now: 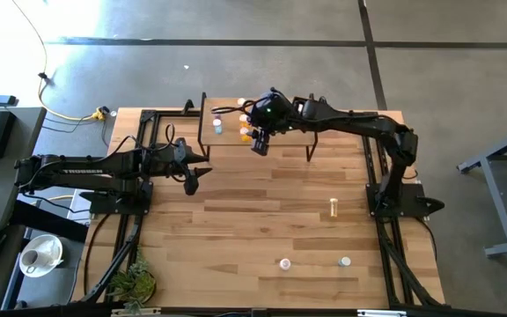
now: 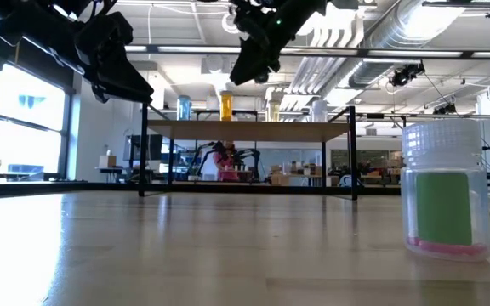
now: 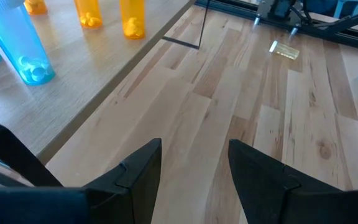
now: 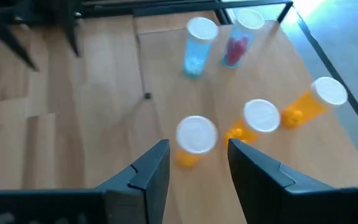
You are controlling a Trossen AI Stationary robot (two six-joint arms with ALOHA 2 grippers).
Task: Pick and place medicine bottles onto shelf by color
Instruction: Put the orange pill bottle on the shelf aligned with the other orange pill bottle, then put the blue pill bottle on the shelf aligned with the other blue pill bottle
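- A light wooden bench (image 1: 262,229) stands on a grey floor; the low view looks into an open workshop with ceiling ducts.
- The shelf (image 1: 284,123) sits at the bench's far edge, holding three orange bottles (image 4: 196,140), a blue bottle (image 4: 197,46) and a pink-filled one (image 4: 241,37), all upright with white caps.
- The right gripper (image 4: 197,165) hangs just above the nearest orange bottle, fingers parted, holding nothing.
- The left gripper (image 3: 194,168) hovers over the bench left of the shelf, fingers apart and empty.
- A yellowish bottle (image 1: 333,207) lies on the bench's right side; two more bottles (image 1: 284,262) stand nearer the front.
- A bottle with a green label (image 2: 445,191) shows no readable writing.
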